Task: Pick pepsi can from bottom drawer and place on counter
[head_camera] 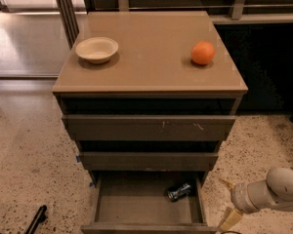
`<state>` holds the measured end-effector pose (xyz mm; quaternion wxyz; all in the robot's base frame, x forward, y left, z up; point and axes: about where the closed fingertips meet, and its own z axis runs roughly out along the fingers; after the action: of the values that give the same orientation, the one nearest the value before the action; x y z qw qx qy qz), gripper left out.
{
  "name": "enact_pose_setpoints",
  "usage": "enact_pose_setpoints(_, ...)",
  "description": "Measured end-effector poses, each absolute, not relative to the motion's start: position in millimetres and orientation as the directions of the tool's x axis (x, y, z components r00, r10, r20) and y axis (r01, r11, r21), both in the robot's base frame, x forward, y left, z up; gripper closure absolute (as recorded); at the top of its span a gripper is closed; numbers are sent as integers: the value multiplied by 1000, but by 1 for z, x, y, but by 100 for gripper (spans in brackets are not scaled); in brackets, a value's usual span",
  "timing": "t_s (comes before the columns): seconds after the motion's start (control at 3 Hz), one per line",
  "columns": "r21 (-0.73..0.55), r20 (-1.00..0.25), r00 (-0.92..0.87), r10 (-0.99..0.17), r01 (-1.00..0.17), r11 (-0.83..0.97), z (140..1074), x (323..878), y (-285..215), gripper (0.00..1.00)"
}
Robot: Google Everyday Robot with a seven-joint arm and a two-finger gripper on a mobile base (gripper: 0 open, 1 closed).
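Rounded white arm (283, 191) ending in tan-fingered tool (225, 204), lower right.

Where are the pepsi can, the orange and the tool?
pepsi can (179, 191): camera view, mid-body.
orange (202, 52): camera view, centre.
tool (223, 202): camera view, lower right, midway between open fingertips.

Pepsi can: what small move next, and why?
Probably move the gripper left, over the right wall of the bottom drawer, toward the pepsi can. The can lies on its side at the drawer's right, while the gripper, open and empty, hangs outside the drawer.

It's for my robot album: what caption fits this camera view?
Claw low beside the open bottom drawer; can lies inside.
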<state>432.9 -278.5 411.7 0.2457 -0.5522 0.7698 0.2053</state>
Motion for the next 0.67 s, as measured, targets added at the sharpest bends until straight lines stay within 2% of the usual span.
enact_pose_setpoints(0.33, 130, -623, -306, -720, -948, 290, 367, 433, -265, 0)
enact_pose_setpoints(0.67, 125, -619, -307, -723, -947, 296, 369, 429, -265, 0)
